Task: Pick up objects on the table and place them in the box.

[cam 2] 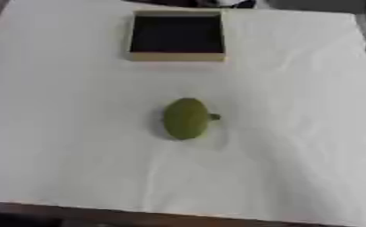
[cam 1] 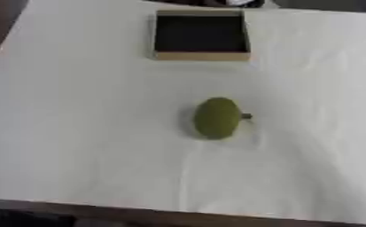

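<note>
Judging by the layout, you have not yet started: 1 green fruit (cam 1: pixel 217 118) lies mid-counter (cam 1: pixel 77 133), well apart from the box (cam 1: pixel 202 55) at 12 o'clock, whose dark interior looks empty. Neither robot hand shows, so I cannot tell their state.

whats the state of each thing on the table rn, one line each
green fruit: lying on the white cloth near the middle, stub of stem pointing to the view's right, untouched, not in the box
box: open-topped, at the far side of the table, dark inside, nothing visible in it
white cloth: spread over the table, lightly creased
robot hands: neither in view
</note>
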You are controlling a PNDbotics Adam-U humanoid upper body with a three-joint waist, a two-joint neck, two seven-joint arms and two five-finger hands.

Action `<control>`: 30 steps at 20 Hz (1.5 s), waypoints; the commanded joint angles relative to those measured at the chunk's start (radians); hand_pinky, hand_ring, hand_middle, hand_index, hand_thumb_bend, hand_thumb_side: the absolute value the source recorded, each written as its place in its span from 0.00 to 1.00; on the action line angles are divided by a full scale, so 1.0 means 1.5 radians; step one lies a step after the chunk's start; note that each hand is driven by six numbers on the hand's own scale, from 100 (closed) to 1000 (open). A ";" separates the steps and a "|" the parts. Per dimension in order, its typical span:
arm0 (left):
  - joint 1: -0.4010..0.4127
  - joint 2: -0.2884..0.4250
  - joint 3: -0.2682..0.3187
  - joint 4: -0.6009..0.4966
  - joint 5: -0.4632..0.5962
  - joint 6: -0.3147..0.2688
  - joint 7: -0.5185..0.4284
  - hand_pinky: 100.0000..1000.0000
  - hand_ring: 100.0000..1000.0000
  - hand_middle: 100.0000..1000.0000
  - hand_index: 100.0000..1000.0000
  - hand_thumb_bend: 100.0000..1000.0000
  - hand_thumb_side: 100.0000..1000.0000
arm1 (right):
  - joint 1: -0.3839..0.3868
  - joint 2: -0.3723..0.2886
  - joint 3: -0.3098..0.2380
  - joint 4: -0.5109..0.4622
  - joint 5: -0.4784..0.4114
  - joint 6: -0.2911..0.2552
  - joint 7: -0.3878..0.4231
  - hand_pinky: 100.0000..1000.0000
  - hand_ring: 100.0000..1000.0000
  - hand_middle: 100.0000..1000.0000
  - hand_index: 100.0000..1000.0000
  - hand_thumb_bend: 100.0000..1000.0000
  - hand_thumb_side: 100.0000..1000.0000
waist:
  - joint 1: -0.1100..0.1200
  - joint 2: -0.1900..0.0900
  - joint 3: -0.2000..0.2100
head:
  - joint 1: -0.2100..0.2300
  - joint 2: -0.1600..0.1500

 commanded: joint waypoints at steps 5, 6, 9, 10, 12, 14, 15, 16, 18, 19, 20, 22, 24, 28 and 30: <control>-0.007 0.011 0.008 -0.013 -0.002 0.000 0.001 0.62 0.73 0.71 0.74 0.00 0.52 | -0.004 -0.014 -0.005 -0.011 -0.003 -0.001 0.005 0.80 0.62 0.54 0.74 0.00 0.36 | 0.002 -0.013 0.002 | 0.002 0.003; -0.007 0.012 0.008 -0.013 -0.002 0.000 0.001 0.62 0.73 0.71 0.74 0.00 0.52 | -0.004 -0.020 -0.003 -0.011 -0.001 -0.001 0.009 0.80 0.62 0.54 0.74 0.00 0.33 | 0.002 -0.014 0.002 | 0.002 0.003; -0.005 0.015 0.007 -0.013 -0.003 0.000 0.001 0.62 0.73 0.71 0.74 0.00 0.52 | -0.006 -0.054 0.014 -0.011 0.017 -0.009 0.031 0.80 0.65 0.56 0.75 0.00 0.26 | 0.000 -0.016 0.002 | 0.002 0.006; -0.005 0.016 0.007 -0.013 -0.003 0.000 0.000 0.62 0.73 0.71 0.74 0.00 0.52 | -0.009 -0.068 0.025 -0.011 0.026 -0.016 0.040 0.80 0.66 0.57 0.75 0.00 0.24 | -0.002 -0.017 0.001 | 0.001 0.007; -0.003 0.019 0.006 -0.013 -0.004 0.001 -0.001 0.62 0.73 0.71 0.74 0.00 0.52 | -0.014 -0.098 0.052 -0.011 0.044 -0.029 0.059 0.80 0.67 0.59 0.76 0.00 0.21 | -0.004 -0.019 0.001 | 0.001 0.008; -0.002 0.022 0.005 -0.013 -0.005 0.001 -0.001 0.62 0.73 0.71 0.74 0.00 0.52 | -0.020 -0.130 0.080 -0.011 0.064 -0.043 0.078 0.80 0.69 0.61 0.77 0.00 0.21 | -0.007 -0.021 0.002 | 0.000 0.010; -0.002 0.023 0.005 -0.013 -0.005 0.001 -0.002 0.62 0.73 0.71 0.74 0.00 0.52 | -0.023 -0.146 0.096 -0.011 0.074 -0.050 0.088 0.80 0.70 0.62 0.77 0.00 0.23 | -0.008 -0.022 0.002 | -0.001 0.010; -0.001 0.024 0.004 -0.013 -0.005 0.001 -0.002 0.62 0.73 0.71 0.74 0.00 0.52 | -0.028 -0.162 0.112 -0.011 0.084 -0.058 0.098 0.80 0.70 0.63 0.78 0.00 0.24 | -0.009 -0.023 0.003 | -0.002 0.011; -0.001 0.025 0.002 -0.013 -0.005 0.001 -0.004 0.62 0.73 0.71 0.74 0.00 0.52 | -0.040 -0.195 0.145 -0.011 0.104 -0.071 0.119 0.80 0.71 0.65 0.78 0.00 0.27 | -0.011 -0.024 0.004 | -0.003 0.011; -0.001 0.025 0.002 -0.013 -0.005 0.002 -0.005 0.62 0.73 0.71 0.74 0.00 0.53 | -0.047 -0.212 0.161 -0.011 0.114 -0.079 0.129 0.81 0.72 0.66 0.79 0.00 0.27 | -0.011 -0.024 0.005 | -0.004 0.012; -0.001 0.024 0.001 -0.013 -0.005 0.002 -0.006 0.62 0.73 0.71 0.74 0.00 0.52 | -0.055 -0.227 0.177 -0.011 0.124 -0.086 0.138 0.81 0.72 0.67 0.79 0.00 0.31 | -0.011 -0.025 0.006 | -0.006 0.012; -0.001 0.023 -0.001 -0.013 -0.003 0.003 -0.008 0.62 0.73 0.71 0.74 0.00 0.52 | -0.073 -0.262 0.210 -0.011 0.145 -0.094 0.160 0.81 0.73 0.68 0.80 0.00 0.34 | -0.010 -0.025 0.008 | -0.009 0.012; -0.002 0.021 -0.002 -0.013 -0.002 0.003 -0.010 0.62 0.73 0.71 0.74 0.00 0.52 | -0.090 -0.293 0.242 -0.011 0.165 -0.099 0.180 0.81 0.74 0.69 0.81 0.00 0.38 | -0.009 -0.025 0.013 | -0.012 0.011; -0.003 0.020 -0.004 -0.013 0.001 0.004 -0.013 0.62 0.73 0.71 0.74 0.00 0.52 | -0.120 -0.315 0.297 -0.011 0.192 -0.098 0.221 0.81 0.75 0.72 0.82 0.00 0.44 | -0.009 -0.026 0.018 | -0.018 0.011; -0.003 0.020 -0.005 -0.013 0.002 0.004 -0.015 0.62 0.74 0.71 0.74 0.00 0.52 | -0.133 -0.316 0.318 -0.011 0.196 -0.092 0.244 0.82 0.76 0.73 0.83 0.00 0.47 | -0.010 -0.026 0.019 | -0.019 0.012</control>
